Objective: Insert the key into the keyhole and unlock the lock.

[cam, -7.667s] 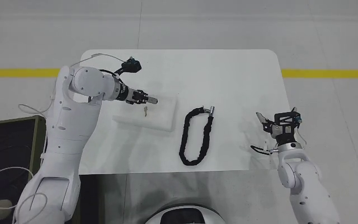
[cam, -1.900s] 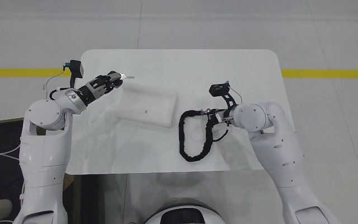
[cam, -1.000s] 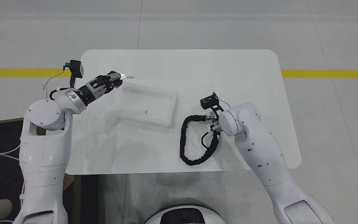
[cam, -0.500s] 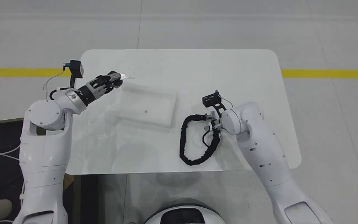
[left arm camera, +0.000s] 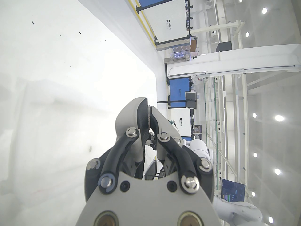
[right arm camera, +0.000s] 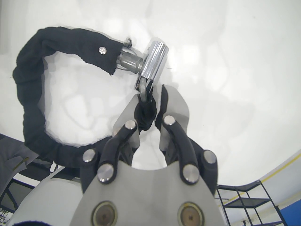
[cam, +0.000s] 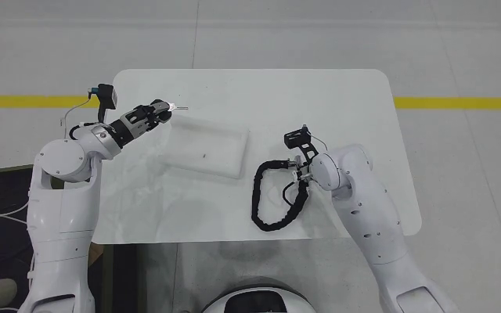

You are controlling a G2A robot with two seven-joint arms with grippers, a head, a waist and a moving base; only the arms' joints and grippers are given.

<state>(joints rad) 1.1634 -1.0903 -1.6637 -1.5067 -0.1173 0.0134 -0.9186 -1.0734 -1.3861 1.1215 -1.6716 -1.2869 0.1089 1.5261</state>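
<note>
While in left pincer [cam: 167, 107], key [cam: 180, 107] aloft

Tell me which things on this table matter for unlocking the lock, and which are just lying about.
For the job: key, held in the left gripper; chain lock, gripped beside its chrome cylinder by the right gripper.

Just lying about: white block, on the table between the arms.

top camera looks down on table [cam: 329, 102]; wrist cameras sit close behind left claw [left arm camera: 148, 106] and right claw [right arm camera: 151, 95].
</note>
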